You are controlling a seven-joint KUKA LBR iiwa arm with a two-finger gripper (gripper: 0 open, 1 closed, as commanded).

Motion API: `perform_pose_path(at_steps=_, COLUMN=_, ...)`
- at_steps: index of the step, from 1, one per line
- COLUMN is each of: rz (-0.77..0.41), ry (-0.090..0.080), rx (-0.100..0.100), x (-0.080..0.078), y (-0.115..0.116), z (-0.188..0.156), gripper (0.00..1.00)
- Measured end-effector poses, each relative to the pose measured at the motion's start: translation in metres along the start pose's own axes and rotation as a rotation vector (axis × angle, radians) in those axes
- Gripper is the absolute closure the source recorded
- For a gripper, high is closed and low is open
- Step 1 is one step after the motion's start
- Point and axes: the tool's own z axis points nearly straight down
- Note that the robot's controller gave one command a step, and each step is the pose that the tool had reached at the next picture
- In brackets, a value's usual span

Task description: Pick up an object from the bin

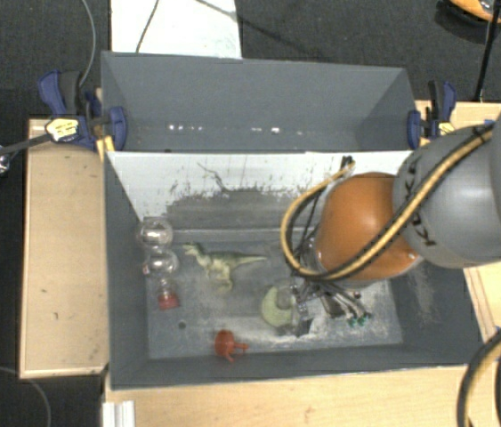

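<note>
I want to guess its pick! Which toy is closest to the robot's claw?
The pale green round lump, right beside the gripper; the green dinosaur, small red toy and clear bottle lie farther left.

One camera hangs above the grey metal bin (259, 105), looking down at a slight tilt, so the wall at 12 o'clock shows its inner face. It stands far enough back to take in the whole bin and its surround. The grey robot arm (468, 212) enters from 3 o'clock.

The bin (250, 105) holds one clear bottle (159, 265), one toy dinosaur (222, 263), one red piece (229, 345), one pale-green lump (277, 308).
</note>
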Motion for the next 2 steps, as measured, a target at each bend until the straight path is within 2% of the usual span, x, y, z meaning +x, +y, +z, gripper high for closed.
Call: perform_pose_path(at_steps=2, rz=0.001, ry=-0.006, rx=0.0, x=-0.0013, y=0.0, z=-0.0127, gripper=1.0)
